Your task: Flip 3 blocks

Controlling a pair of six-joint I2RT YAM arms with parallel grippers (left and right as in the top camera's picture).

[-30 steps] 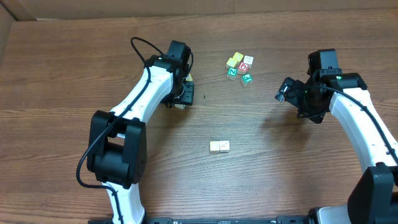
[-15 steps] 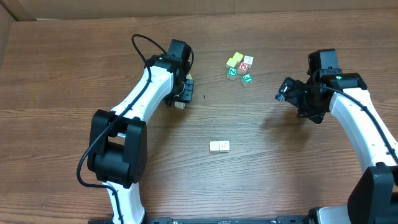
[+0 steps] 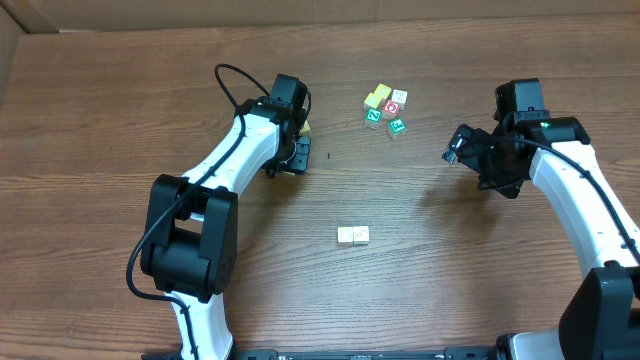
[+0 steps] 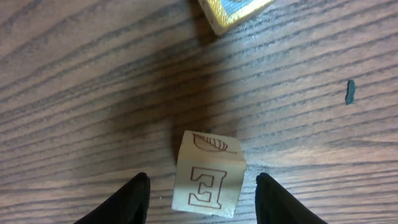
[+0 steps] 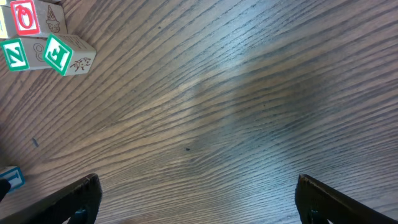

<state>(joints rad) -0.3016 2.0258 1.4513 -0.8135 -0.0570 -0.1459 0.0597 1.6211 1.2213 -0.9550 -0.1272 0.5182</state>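
The block with a printed E [image 4: 210, 183] lies flat on the table [image 3: 120, 120], left of the middle and toward the far edge. It sits between the fingers of the left claw [image 4: 203, 190]. A strip of bare wood shows on each side of it, so the claw is released and only straddles the block. It looks lined up to pinch the two side faces and roll the block onto another face. A yellow-edged block [image 4: 233, 9] rests just beyond, clear of the fingers, probably left there so that each block can be turned alone.

The right claw [image 3: 455, 150] hangs wide and empty over bare wood near the right edge, apparently parked out of the way. The cluster of blocks [image 3: 386, 108] with green and red letters sits near the far edge, and a pair of cream blocks [image 3: 352, 235] touch each other near the middle.

Against a second ago, the left arm has lowered slightly. The right arm, the cluster and the pair are unchanged.
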